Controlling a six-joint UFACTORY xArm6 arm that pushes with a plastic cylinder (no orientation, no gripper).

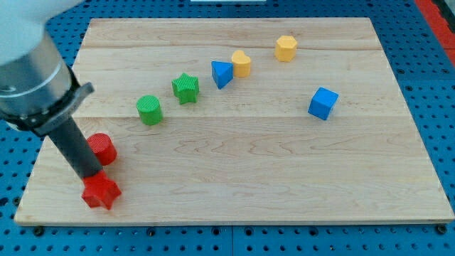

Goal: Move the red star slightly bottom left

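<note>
The red star (100, 193) lies near the board's bottom left corner. My tip (91, 175) is at the star's top edge, touching or just behind it; the dark rod rises up to the view's left. A red cylinder (103, 148) stands just above the star, partly hidden by the rod.
A green cylinder (149, 110), a green star (185, 88), a blue triangular block (221, 74), a yellow heart-like block (242, 63) and a yellow hexagon (286, 48) run in a diagonal line to the top right. A blue cube (323, 103) sits at the right. The wooden board (284, 178) ends close below the star.
</note>
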